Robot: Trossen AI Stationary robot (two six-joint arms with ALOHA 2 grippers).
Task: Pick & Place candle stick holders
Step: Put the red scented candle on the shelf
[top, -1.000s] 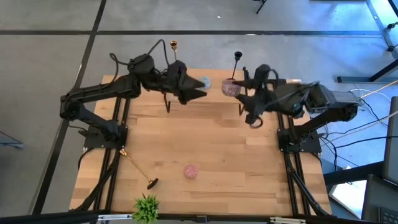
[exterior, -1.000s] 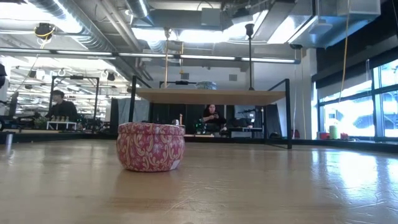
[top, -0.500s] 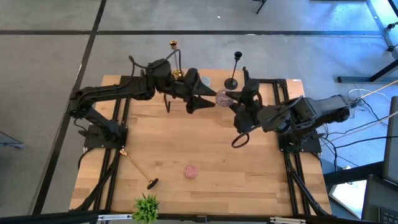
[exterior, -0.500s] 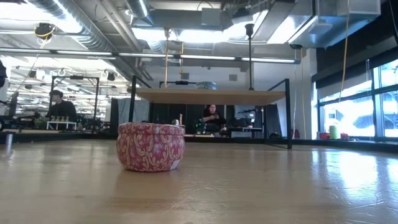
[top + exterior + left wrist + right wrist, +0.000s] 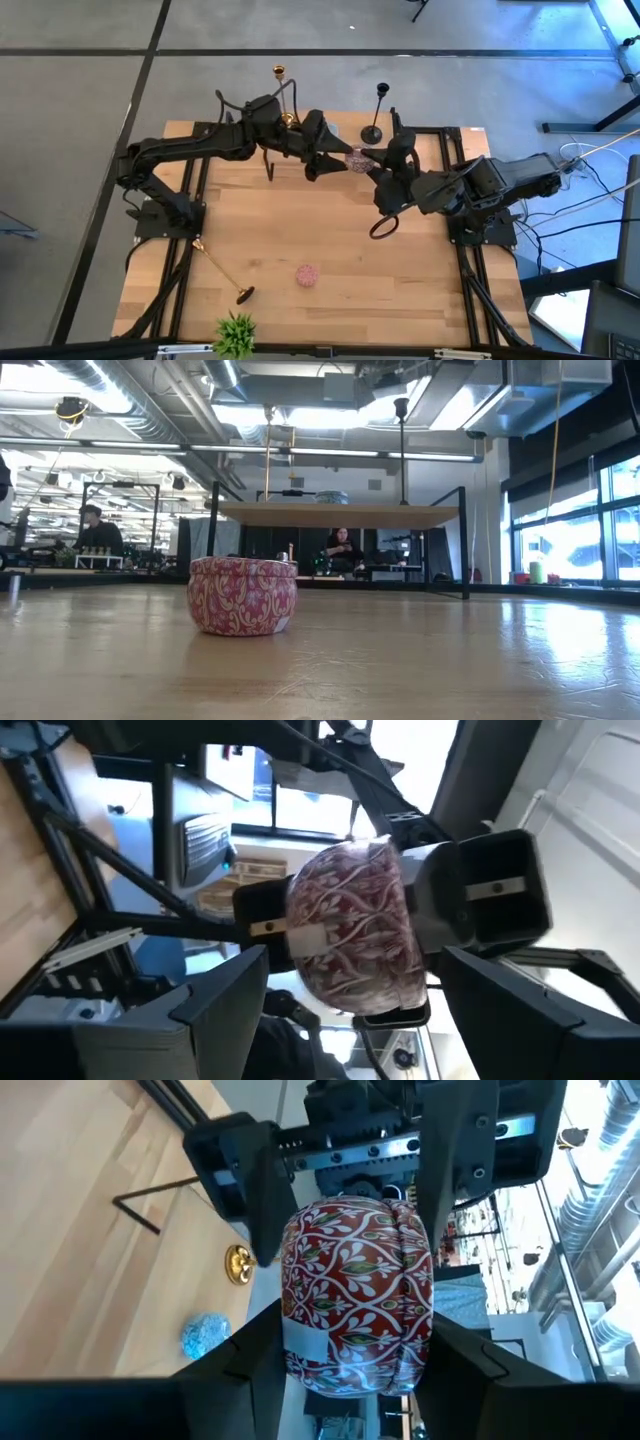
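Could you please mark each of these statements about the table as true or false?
1. The right gripper is shut on a patterned tin. True.
2. The black candlestick lies on its side. False: it stands upright at the back edge of the table.
3. A gold candlestick lies flat near the front left. True.
4. The left gripper holds a gold candlestick. False: its fingers stand open on either side of the tin.
5. A second tin sits on the table near the front. True.
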